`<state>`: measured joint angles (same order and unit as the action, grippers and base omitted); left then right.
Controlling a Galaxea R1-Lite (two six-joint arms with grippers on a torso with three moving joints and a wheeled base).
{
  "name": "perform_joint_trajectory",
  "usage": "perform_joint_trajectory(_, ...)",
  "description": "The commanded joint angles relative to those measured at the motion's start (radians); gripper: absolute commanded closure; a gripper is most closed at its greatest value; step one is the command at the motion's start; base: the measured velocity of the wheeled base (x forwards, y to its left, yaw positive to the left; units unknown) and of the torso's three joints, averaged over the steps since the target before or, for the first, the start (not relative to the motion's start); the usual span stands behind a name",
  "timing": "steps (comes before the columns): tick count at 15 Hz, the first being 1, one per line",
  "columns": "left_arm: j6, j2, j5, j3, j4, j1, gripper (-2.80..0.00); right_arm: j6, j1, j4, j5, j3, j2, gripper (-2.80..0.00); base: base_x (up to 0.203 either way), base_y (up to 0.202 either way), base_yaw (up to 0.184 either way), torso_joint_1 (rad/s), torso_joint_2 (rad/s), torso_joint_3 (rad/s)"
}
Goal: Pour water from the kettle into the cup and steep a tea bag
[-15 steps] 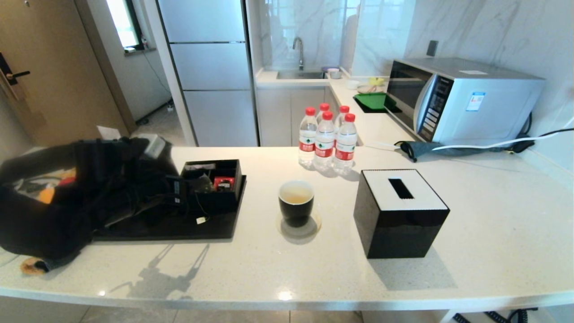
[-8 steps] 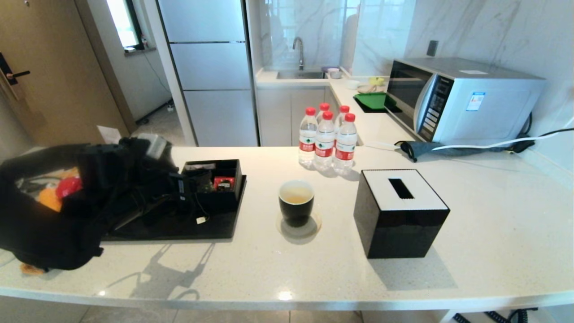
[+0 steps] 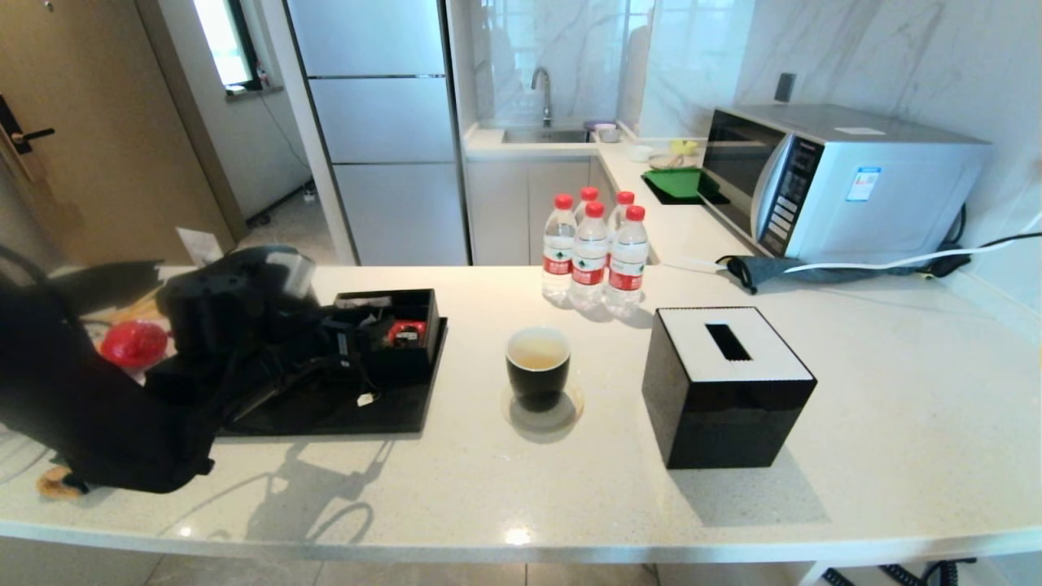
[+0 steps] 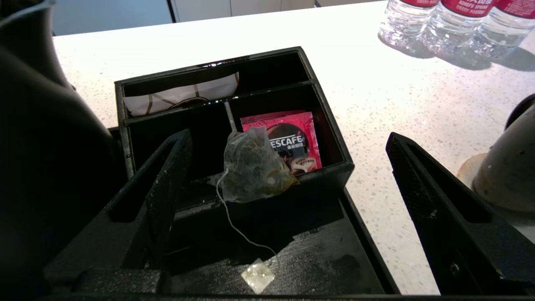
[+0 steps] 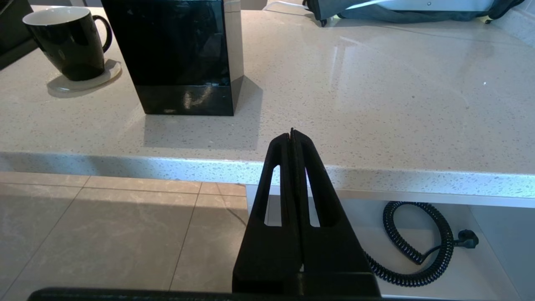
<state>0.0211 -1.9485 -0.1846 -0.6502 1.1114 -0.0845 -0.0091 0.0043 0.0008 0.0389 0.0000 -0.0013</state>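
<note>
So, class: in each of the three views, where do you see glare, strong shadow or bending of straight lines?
Head view: the counter's front edge bows, and a bright spot glints on it near that edge. Left wrist view: the black tray lies in deep shadow under the open left gripper. Right wrist view: the tissue box mirrors light and casts a shadow toward the camera.

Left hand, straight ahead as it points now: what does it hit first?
Probably the grey-green pyramid tea bag on the front wall of the black compartment box, centred between the open left hand's fingers; depth is unclear.
</note>
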Motion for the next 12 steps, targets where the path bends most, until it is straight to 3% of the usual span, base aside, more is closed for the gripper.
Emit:
perform_joint_trajectory(1,0.000,-0.052,0.000,0.000,0.041,0.001,-2.80,-0.002,0.000,0.001,0.000,0.000,0.001,0.00,0.000,0.000,0.000,0.000,0.00,0.000)
perform_joint_trajectory(7,0.004,-0.157,-0.001,-0.006,0.191,0.000,-2.80,0.000,0.000,-0.001,0.001,0.000,0.001,0.00,0.000,0.000,0.000,0.000,0.00,0.000)
perform_joint_trajectory(12,0.005,-0.201,-0.002,-0.028,0.218,-0.007,-2.80,0.000,0.000,0.001,0.001,0.000,0.001,0.00,0.000,0.000,0.000,0.000,0.00,0.000)
